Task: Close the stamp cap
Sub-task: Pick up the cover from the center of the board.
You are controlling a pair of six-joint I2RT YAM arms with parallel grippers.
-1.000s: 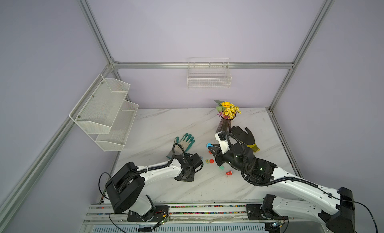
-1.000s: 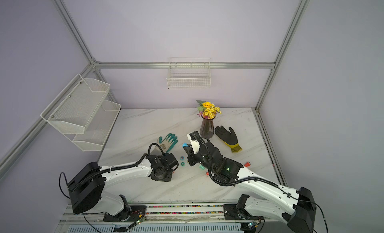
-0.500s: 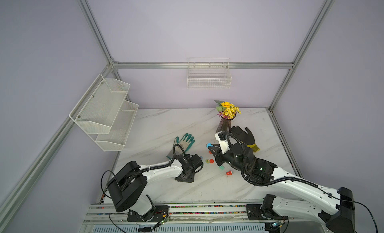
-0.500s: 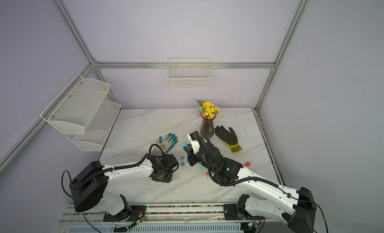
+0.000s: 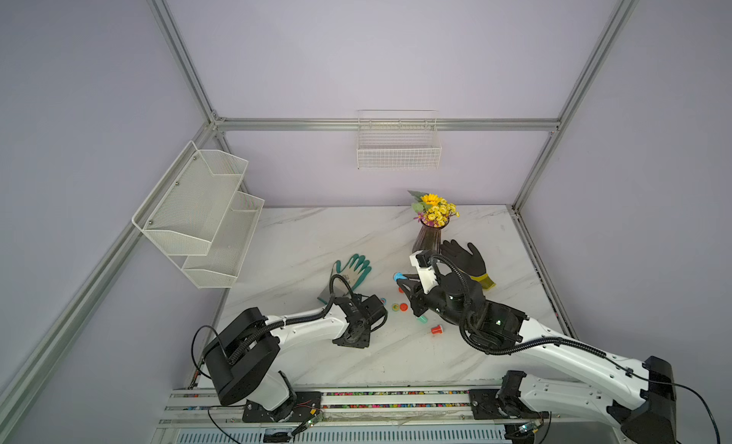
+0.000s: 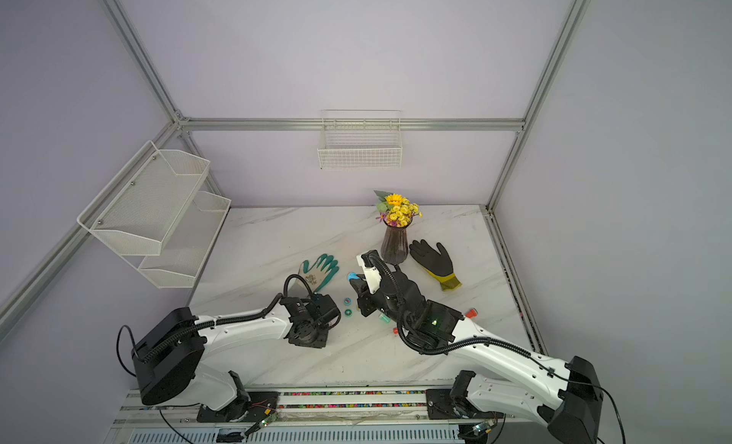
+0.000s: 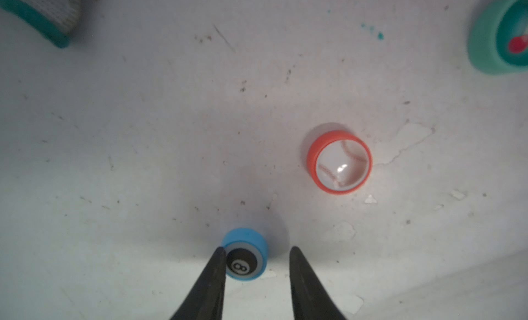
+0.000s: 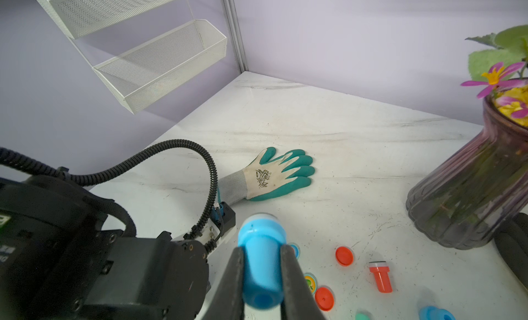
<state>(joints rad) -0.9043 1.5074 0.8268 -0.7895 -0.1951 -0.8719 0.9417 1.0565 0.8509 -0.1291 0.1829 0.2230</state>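
Your right fingers (image 8: 294,278) are clamped on the barrel of the blue stamp (image 8: 261,264). They hold it off the counter (image 8: 343,161), with its wide, white-rimmed end pointing out beyond their tips. A blue cap (image 7: 245,258), eight-ball face up, sits on the counter between your left fingers (image 7: 208,284). These stand apart: one touches the cap's side, the other is clear of it. An orange cap (image 7: 339,162) with a baseball face lies just ahead of those fingers. A green glove (image 8: 271,175) lies further out, past the stamp.
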